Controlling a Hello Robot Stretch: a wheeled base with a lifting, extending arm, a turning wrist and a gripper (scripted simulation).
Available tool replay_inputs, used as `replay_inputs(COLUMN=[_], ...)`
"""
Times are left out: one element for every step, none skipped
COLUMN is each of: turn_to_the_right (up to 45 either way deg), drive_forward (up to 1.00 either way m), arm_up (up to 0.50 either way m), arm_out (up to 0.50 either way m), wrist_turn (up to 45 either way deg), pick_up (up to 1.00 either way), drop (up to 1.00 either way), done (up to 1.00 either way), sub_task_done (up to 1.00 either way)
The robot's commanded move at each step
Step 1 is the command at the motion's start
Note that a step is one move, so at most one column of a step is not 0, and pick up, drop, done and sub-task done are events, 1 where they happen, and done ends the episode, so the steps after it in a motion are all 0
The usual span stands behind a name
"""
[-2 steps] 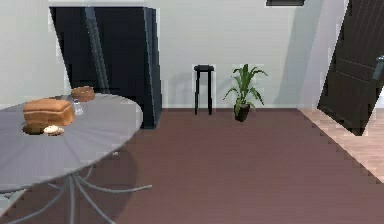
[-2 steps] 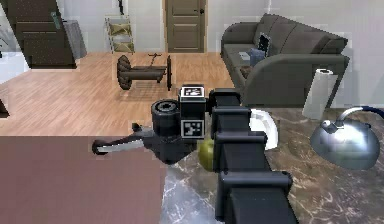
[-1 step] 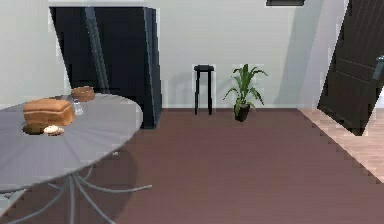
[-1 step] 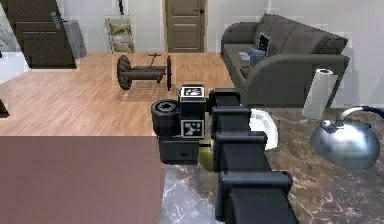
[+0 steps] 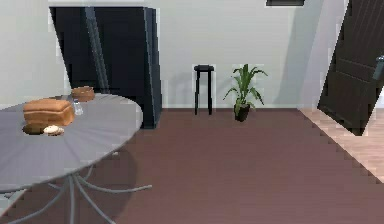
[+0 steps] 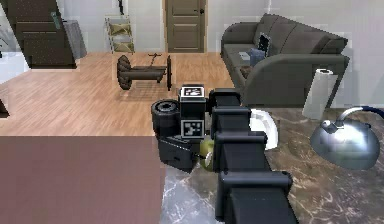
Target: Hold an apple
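Can't tell pincer state. Its 3 o'clock: greenish blob, probably the apple. I'd lift slow, straight up.

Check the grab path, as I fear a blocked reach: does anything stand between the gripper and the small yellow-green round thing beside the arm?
Nothing visible does. The yellow-green round thing shows close against the arm, right beside the gripper. The kettle lies on the arm's other side.
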Motion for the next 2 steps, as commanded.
replay_inputs(turn_to_the_right=[0.0,0.0], drive_forward=[0.00,0.00], arm_up=[-0.10,0.00], arm_out=[0.00,0.00], wrist_turn=[0.0,0.0], pick_up=[0.00,1.00], drop=[0.00,0.00], done=[0.00,0.00], sub_task_done=[0.00,0.00])
